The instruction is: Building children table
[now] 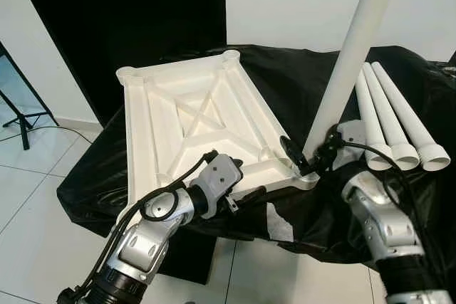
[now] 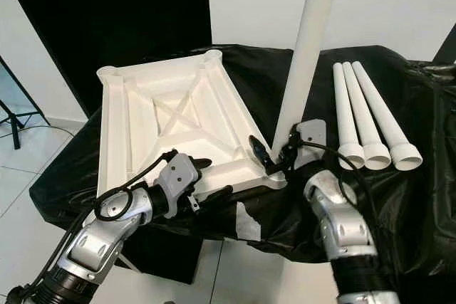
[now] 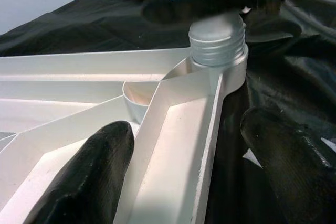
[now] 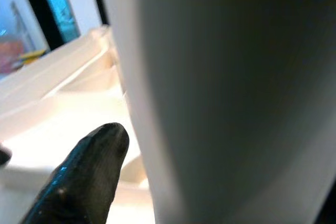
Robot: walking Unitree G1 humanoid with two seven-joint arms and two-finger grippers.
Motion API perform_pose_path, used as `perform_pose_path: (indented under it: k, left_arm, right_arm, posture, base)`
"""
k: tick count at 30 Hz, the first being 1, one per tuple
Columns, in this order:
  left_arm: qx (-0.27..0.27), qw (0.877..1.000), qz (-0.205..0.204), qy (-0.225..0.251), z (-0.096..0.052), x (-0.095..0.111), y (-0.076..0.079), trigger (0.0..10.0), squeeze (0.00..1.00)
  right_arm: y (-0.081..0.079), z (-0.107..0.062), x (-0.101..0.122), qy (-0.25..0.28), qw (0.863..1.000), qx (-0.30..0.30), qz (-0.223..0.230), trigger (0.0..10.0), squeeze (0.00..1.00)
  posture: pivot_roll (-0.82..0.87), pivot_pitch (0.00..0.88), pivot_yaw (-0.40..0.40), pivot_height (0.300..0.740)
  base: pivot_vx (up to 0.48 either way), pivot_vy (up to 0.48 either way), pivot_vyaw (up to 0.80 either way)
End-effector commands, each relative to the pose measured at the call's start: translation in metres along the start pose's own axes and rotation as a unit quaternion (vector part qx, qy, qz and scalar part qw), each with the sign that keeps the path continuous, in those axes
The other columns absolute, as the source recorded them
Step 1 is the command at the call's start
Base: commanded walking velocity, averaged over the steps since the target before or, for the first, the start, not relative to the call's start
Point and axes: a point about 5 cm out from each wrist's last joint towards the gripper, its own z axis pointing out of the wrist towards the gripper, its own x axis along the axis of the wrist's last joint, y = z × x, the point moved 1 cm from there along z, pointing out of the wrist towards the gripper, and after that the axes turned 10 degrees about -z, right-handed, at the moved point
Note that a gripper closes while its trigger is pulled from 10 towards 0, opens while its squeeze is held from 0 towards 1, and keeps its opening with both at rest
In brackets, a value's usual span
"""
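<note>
leg (image 1: pixel 353 55) top cut by frame | thread end blurred | left arm (image 1: pixel 135 247) cut at bottom

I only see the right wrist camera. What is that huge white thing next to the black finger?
Observer: A table leg, standing upright in the near right corner of the upside-down tabletop.
Operator: Is it screwed in all the way?
Observer: Not yet. The left wrist view shows screw threads above the corner socket.
Operator: Who is holding it?
Observer: No one; the right gripper is open around the leg just above the threads.
Operator: Where are the other legs?
Observer: Three spare legs lie side by side on the black cloth, to the right of the tabletop.
</note>
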Motion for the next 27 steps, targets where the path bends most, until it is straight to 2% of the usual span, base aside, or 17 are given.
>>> perform_pose_path:
  k: [1, 2, 3, 5, 13, 14, 15, 16, 17, 22, 25, 26, 27]
  left_arm:
    - [0.017, 1.000, 0.002, -0.001, -0.001, -0.002, -0.002, 10.0, 0.00]
    - [0.017, 1.000, 0.002, -0.001, -0.001, -0.002, -0.002, 10.0, 0.00]
    - [0.017, 1.000, 0.001, 0.000, -0.001, -0.002, -0.002, 10.0, 0.00]
    - [0.019, 1.000, 0.000, -0.001, -0.002, -0.002, -0.002, 10.0, 0.00]
    - [0.024, 1.000, -0.001, -0.002, -0.004, -0.003, -0.003, 10.0, 0.00]
    - [0.024, 1.000, -0.001, -0.002, -0.005, -0.003, -0.003, 10.0, 0.00]
    - [0.024, 1.000, -0.001, -0.003, -0.005, -0.003, -0.003, 10.0, 0.00]
    - [0.023, 1.000, 0.000, -0.003, -0.005, -0.003, -0.004, 10.0, 0.00]
    - [0.023, 1.000, 0.000, -0.003, -0.005, -0.003, -0.004, 10.0, 0.00]
    - [0.024, 1.000, 0.000, -0.002, -0.005, -0.002, -0.004, 10.0, 0.00]
    - [0.022, 1.000, 0.001, -0.003, -0.005, -0.003, -0.004, 10.0, 0.00]
    - [0.018, 1.000, 0.004, -0.006, -0.004, -0.003, -0.004, 10.0, 0.00]
    - [0.018, 1.000, 0.004, -0.006, -0.004, -0.003, -0.004, 10.0, 0.00]
  right_arm:
    - [-0.004, 0.002, -0.005, -0.008, 1.000, 0.022, -0.001, 3.7, 0.00]
    - [-0.004, 0.002, -0.005, -0.008, 1.000, 0.022, -0.001, 3.7, 0.00]
    - [-0.002, 0.002, -0.007, -0.011, 1.000, 0.023, -0.003, 1.6, 0.00]
    - [0.001, 0.001, -0.010, -0.015, 1.000, 0.023, -0.001, 0.0, 0.00]
    - [0.004, -0.007, -0.016, -0.025, 1.000, -0.005, 0.017, 0.0, 0.00]
    - [0.004, -0.007, -0.016, -0.028, 0.999, -0.014, 0.018, 1.7, 0.00]
    - [0.003, -0.007, -0.017, -0.028, 0.999, -0.023, 0.019, 4.1, 0.00]
    - [0.002, -0.007, -0.016, -0.027, 0.999, -0.030, 0.026, 9.0, 0.00]
    - [0.000, -0.007, -0.016, -0.028, 0.999, -0.037, 0.029, 10.0, 0.00]
    - [-0.005, -0.009, -0.016, -0.030, 0.997, -0.057, 0.033, 10.0, 0.00]
    - [-0.009, -0.009, -0.015, -0.035, 0.995, -0.089, 0.027, 10.0, 0.00]
    - [-0.015, -0.007, -0.015, -0.041, 0.989, -0.138, 0.036, 10.0, 0.00]
    - [-0.015, -0.007, -0.015, -0.041, 0.989, -0.138, 0.036, 10.0, 0.00]
  posture:
    - [0.02, 0.000, 0.004, 0.740]
    - [0.02, 0.000, 0.004, 0.740]
    - [0.02, 0.000, 0.001, 0.740]
    - [0.03, 0.000, -0.001, 0.740]
    - [0.03, 0.000, -0.001, 0.740]
    - [0.03, 0.000, 0.000, 0.740]
    - [0.03, 0.000, -0.001, 0.740]
    - [0.03, 0.000, -0.002, 0.740]
    - [0.03, 0.000, 0.001, 0.740]
    - [0.03, 0.000, 0.004, 0.740]
    - [0.02, 0.000, 0.013, 0.740]
    - [0.02, 0.000, 0.019, 0.740]
    - [0.02, 0.000, 0.019, 0.740]
  base:
    - [0.000, 0.000, 0.00]
    - [0.000, 0.000, 0.00]
    - [0.000, 0.000, 0.00]
    - [0.000, 0.000, 0.00]
    - [0.000, 0.000, 0.00]
    - [0.000, 0.000, 0.00]
    - [0.000, 0.000, 0.00]
    - [0.000, 0.000, 0.00]
    - [0.000, 0.000, 0.00]
    - [0.000, 0.000, 0.00]
    - [0.000, 0.000, 0.00]
    - [0.000, 0.000, 0.00]
    - [0.000, 0.000, 0.00]
